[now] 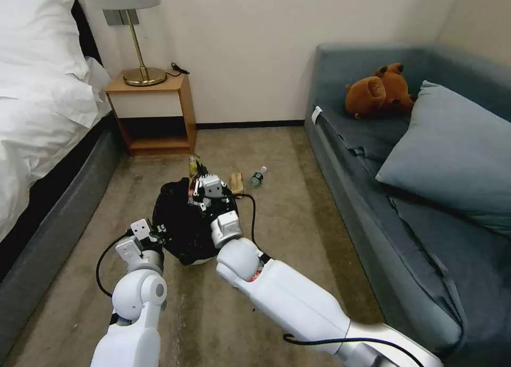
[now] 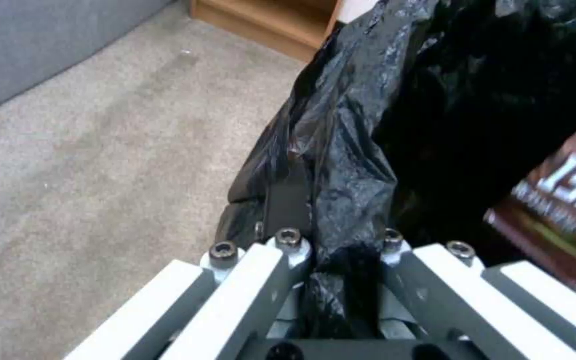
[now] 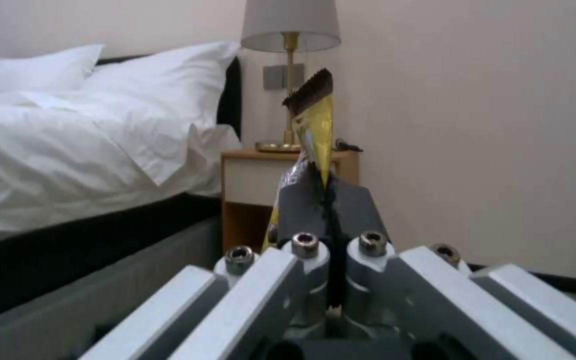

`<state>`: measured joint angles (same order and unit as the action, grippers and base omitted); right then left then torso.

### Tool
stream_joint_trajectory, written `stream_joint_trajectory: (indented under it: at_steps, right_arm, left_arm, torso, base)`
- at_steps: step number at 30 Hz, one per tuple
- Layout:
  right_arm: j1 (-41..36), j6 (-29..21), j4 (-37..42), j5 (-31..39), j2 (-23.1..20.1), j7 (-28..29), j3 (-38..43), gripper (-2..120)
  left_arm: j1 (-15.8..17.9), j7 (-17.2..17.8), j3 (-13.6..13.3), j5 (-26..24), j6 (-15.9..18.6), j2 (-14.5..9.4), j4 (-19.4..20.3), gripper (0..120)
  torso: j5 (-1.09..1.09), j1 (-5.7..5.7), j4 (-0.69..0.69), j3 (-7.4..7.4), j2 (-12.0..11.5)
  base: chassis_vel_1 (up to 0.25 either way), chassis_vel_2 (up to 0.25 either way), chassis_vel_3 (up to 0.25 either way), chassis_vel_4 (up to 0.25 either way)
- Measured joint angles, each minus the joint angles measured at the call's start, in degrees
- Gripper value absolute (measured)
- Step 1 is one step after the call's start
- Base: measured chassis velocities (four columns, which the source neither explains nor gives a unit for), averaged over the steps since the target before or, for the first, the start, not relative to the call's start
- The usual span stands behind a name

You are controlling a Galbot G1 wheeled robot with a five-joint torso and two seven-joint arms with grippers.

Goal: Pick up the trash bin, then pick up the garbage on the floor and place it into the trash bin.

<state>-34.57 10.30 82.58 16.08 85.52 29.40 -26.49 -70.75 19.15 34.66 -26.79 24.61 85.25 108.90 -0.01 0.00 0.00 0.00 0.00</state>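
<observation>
Beige carpet is running between a bed and a blue-grey sofa, with a wooden nightstand against the wall. Left gripper is clamping the black bag at the rim of the trash bin. Right gripper is pinching a yellow-brown bar wrapper upright over the bin's far side. A red snack packet is lying on the carpet, mostly hidden under the right arm. A tan paper piece and a small clear bottle are lying on the carpet just beyond.
</observation>
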Motion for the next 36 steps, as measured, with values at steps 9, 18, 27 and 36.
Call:
stream_joint_trajectory:
  at_steps: [9, 18, 27, 36]
  right_arm:
    - [-3.5, -2.0, -1.1, -1.3, -0.6, -0.8, 1.7, 17]
    - [-3.9, -3.6, 0.2, -0.6, -0.4, -0.2, 2.0, 52]
    - [-1.8, -6.7, 4.4, 1.7, -2.2, 1.1, 4.2, 79]
    - [-3.3, -16.1, 8.4, 4.5, -9.8, -2.4, 14.5, 100]
  left_arm:
    - [0.8, 0.3, 0.0, -0.4, 0.0, 0.1, 0.1, 3]
    - [1.4, 0.4, 0.1, -0.3, -0.1, 0.3, -0.9, 3]
    - [1.5, 0.4, 0.7, -0.4, -0.2, 0.0, -1.1, 3]
    - [2.2, 0.8, 2.6, -2.3, -0.1, -0.8, -1.0, 3]
  torso:
    - [0.01, 0.00, -0.01, 0.00, 0.0]
    - [0.01, 0.00, -0.01, 0.00, 0.0]
    - [0.01, 0.00, 0.00, 0.00, 0.0]
    - [0.02, 0.00, -0.01, 0.00, 0.0]
  base:
    - [0.000, 0.000, 0.000, 0.000]
    - [0.000, 0.000, 0.000, 0.000]
    - [0.000, 0.000, 0.000, 0.000]
    - [0.000, 0.000, 0.000, 0.000]
